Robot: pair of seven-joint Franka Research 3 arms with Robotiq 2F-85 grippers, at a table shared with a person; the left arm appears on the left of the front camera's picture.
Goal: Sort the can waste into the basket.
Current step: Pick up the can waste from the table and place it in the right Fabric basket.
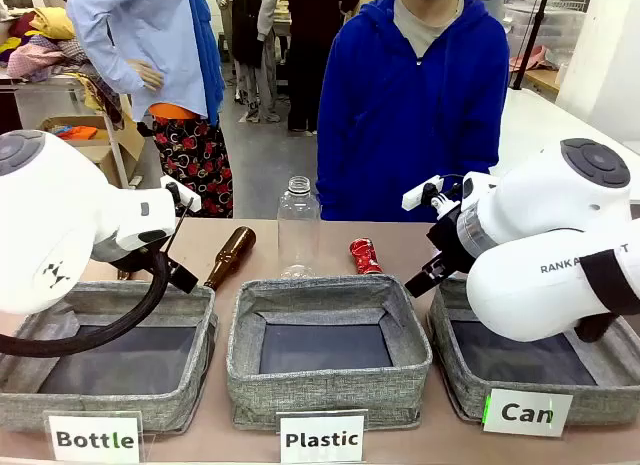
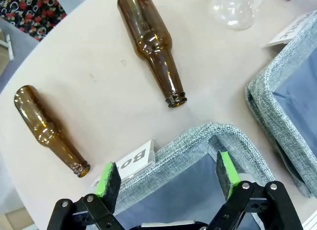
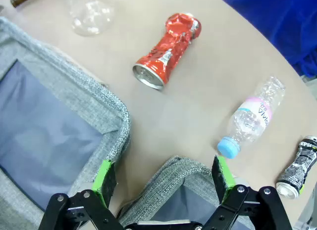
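Pick approach: right gripper (image 3: 163, 173), jaws wide and empty, is hovering over Can basket (image 3: 148, 193); seemingly reaching next for crushed red can (image 3: 167, 49), upper centre.

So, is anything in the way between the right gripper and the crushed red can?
Nothing visible. The open right gripper hangs over the Can basket corner; bare table lies between it and the red can. The clear bottle lies off to one side.

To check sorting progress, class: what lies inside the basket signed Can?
The basket shows a bare dark floor; the right arm hides its far right corner.
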